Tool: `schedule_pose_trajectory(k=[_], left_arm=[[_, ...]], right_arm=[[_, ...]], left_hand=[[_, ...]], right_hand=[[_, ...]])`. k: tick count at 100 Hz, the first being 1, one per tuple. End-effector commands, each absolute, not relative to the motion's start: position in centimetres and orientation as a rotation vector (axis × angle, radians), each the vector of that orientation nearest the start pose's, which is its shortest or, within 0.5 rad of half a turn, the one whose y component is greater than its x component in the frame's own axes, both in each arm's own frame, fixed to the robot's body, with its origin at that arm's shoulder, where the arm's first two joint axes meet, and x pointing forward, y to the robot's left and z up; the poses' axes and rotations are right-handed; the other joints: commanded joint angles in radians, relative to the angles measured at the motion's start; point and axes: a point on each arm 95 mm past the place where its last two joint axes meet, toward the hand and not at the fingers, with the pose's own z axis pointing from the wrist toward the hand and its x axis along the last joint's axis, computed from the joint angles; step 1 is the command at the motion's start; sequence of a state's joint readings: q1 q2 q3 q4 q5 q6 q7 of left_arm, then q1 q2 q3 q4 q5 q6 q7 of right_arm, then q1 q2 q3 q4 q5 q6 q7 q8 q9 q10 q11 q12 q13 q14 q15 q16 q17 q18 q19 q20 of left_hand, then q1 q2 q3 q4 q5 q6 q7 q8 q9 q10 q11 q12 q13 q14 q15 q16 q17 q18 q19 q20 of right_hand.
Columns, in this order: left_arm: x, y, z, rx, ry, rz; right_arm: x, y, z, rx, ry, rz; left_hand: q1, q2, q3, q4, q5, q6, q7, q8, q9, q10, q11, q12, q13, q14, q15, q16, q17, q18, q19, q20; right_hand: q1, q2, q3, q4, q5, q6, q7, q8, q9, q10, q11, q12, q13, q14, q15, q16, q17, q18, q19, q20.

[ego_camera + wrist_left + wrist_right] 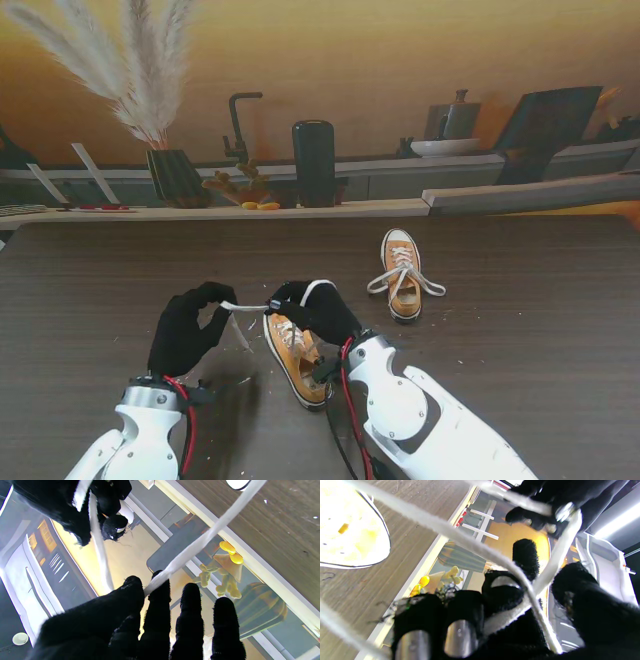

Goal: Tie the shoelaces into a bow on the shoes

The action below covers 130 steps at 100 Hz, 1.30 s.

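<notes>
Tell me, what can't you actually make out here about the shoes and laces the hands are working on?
- Near shoe: in the stand view the right hand covers its far end, so any knot there is hidden.
- White lace: in the left wrist view its far end is cut off by the picture's edge.
- Left hand: its pinch on the lace is too small in the stand view.
- Far shoe: too small to tell whether its loose-looking laces are knotted.
</notes>
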State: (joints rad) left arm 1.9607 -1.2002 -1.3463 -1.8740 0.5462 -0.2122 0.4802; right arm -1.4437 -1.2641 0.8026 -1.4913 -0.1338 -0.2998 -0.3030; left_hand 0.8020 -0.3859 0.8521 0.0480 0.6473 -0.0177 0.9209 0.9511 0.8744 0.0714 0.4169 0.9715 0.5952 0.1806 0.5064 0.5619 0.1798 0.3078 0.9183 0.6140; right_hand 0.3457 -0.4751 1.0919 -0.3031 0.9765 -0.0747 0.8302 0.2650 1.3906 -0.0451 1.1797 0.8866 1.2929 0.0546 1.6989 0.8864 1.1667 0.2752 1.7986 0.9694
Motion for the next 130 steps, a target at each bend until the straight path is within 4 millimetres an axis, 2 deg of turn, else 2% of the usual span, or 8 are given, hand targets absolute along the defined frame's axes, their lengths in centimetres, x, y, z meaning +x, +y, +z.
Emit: schedule_pose_trajectory(k=[1,48,56,68,80,102,118,130], left_arm=[[28.6,-0.1,-29.6,-1.480,0.677,-2.094],[23.9,-1.7,-31.8,-1.515,0.852,-2.087],[23.6,-2.1,-32.4,-1.512,0.883,-2.086],[23.1,-2.3,-33.1,-1.524,1.002,-2.082],[22.8,-2.5,-33.4,-1.492,1.113,-2.055],[22.2,-2.5,-33.3,-1.412,1.304,-1.920],[21.7,-2.1,-33.0,-1.364,1.235,-1.916],[21.9,-1.5,-32.7,-1.313,0.968,-1.965]], right_arm=[[36.4,17.3,-32.7,-1.716,-0.848,-2.331],[36.7,17.3,-31.7,-1.783,-0.793,-2.382],[36.7,17.3,-31.6,-1.777,-0.785,-2.382],[36.7,17.2,-31.4,-1.763,-0.789,-2.383],[36.7,17.1,-31.4,-1.751,-0.792,-2.386],[36.7,17.0,-31.3,-1.737,-0.785,-2.388],[36.7,16.8,-31.3,-1.732,-0.779,-2.392],[36.6,16.7,-31.3,-1.725,-0.779,-2.395]], left_hand=[[0.022,0.007,0.007,0.055,0.014,-0.076,0.186,0.098,0.005,0.011,0.013,0.018,0.011,0.000,0.006,0.017,0.003,0.006,0.020,-0.009],[0.068,0.022,-0.088,0.060,0.002,-0.095,0.092,0.041,-0.043,0.026,-0.035,-0.063,-0.016,0.006,-0.033,-0.005,-0.017,-0.006,0.005,-0.037],[0.059,0.010,-0.145,0.050,-0.017,-0.097,-0.016,-0.112,-0.099,0.019,-0.048,-0.153,-0.039,0.006,-0.066,-0.020,-0.032,-0.015,-0.019,-0.046],[-0.072,0.112,-0.491,0.111,-0.043,-0.033,-0.396,-0.399,-0.230,0.015,-0.097,-0.452,-0.105,-0.002,-0.148,-0.049,-0.064,-0.027,-0.099,-0.048],[-0.093,0.242,-0.728,0.100,0.020,-0.018,-0.574,-0.526,-0.258,0.020,-0.144,-0.472,-0.124,-0.007,-0.187,-0.049,-0.071,-0.036,-0.134,-0.041],[-0.139,0.333,-0.828,0.070,-0.049,-0.036,-0.725,-0.692,-0.353,0.040,-0.187,-0.464,-0.197,-0.025,-0.227,-0.032,-0.105,-0.066,-0.202,-0.021],[-0.109,0.305,-0.816,0.090,-0.013,-0.083,-0.614,-0.637,-0.315,0.032,-0.167,-0.432,-0.166,-0.024,-0.219,-0.011,-0.077,-0.060,-0.193,0.015],[-0.023,0.126,-0.600,0.134,0.016,-0.062,-0.472,-0.418,-0.235,0.024,-0.084,-0.370,-0.089,-0.020,-0.148,0.020,-0.034,-0.042,-0.099,0.027]], right_hand=[[-0.029,0.019,0.036,0.039,0.023,0.009,-0.011,0.025,0.061,0.025,0.047,0.001,0.017,-0.024,0.103,0.024,0.043,-0.037,0.295,0.035],[0.125,-0.219,0.055,0.000,0.018,0.021,0.155,-0.104,0.061,0.012,0.167,0.016,0.017,-0.027,0.108,0.071,0.042,-0.011,0.295,0.068],[0.121,-0.214,0.059,0.000,0.019,0.021,0.156,-0.109,0.060,0.011,0.169,0.015,0.017,-0.027,0.106,0.070,0.042,-0.011,0.295,0.068],[0.119,-0.211,0.059,-0.001,0.017,0.019,0.156,-0.111,0.060,0.012,0.170,0.014,0.017,-0.025,0.104,0.069,0.042,-0.011,0.295,0.068],[0.120,-0.206,0.058,-0.001,0.015,0.018,0.157,-0.111,0.059,0.011,0.169,0.013,0.018,-0.024,0.102,0.066,0.041,-0.010,0.295,0.066],[0.122,-0.206,0.057,-0.001,0.013,0.018,0.160,-0.113,0.059,0.009,0.167,0.009,0.017,-0.021,0.102,0.060,0.037,-0.011,0.295,0.028],[0.123,-0.202,0.056,-0.001,0.010,0.018,0.158,-0.113,0.059,0.008,0.166,0.008,0.017,-0.019,0.100,0.057,0.037,-0.010,0.295,0.028],[0.123,-0.198,0.053,-0.001,0.009,0.017,0.157,-0.113,0.059,0.006,0.161,0.006,0.017,-0.017,0.099,0.055,0.037,-0.010,0.295,0.027]])
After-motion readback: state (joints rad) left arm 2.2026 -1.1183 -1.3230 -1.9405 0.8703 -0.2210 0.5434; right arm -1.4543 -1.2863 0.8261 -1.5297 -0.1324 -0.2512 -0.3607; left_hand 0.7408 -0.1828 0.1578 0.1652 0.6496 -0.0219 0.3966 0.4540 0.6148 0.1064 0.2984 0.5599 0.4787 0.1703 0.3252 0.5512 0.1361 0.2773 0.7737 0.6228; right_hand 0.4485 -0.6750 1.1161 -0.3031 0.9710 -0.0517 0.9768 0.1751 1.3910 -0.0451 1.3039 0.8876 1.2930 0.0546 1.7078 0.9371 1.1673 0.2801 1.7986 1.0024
